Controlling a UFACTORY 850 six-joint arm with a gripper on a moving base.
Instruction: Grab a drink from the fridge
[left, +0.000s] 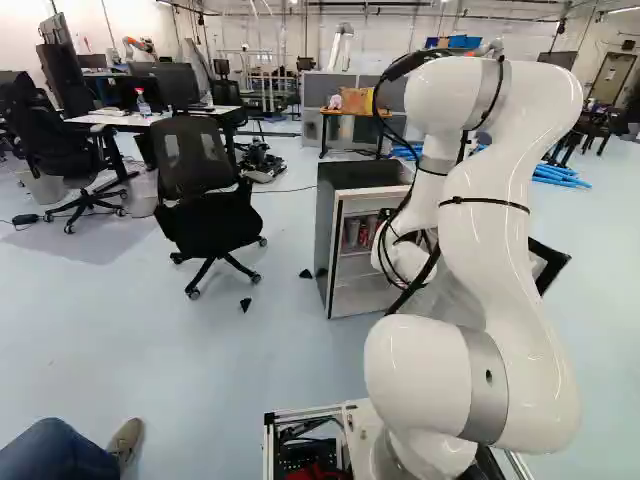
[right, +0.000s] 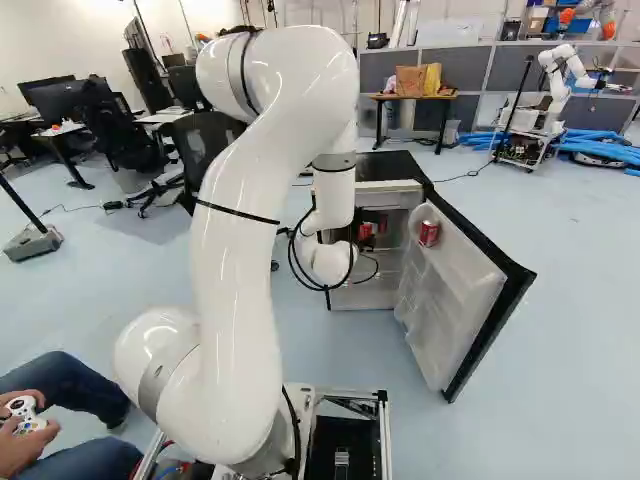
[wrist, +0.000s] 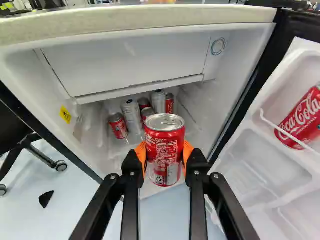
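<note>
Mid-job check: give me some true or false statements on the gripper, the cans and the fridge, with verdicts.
1. The gripper is shut on a red can. True.
2. The fridge door is closed. False: it stands open.
3. Another can sits in the door. True.
4. The fridge holds more cans inside. True.
5. Every can inside is silver. False: some are red.

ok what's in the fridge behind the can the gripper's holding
Red cans and silver cans sit close together deep in the fridge. The held can hides whatever is directly behind it; the closed upper flap hides any space there.
</note>
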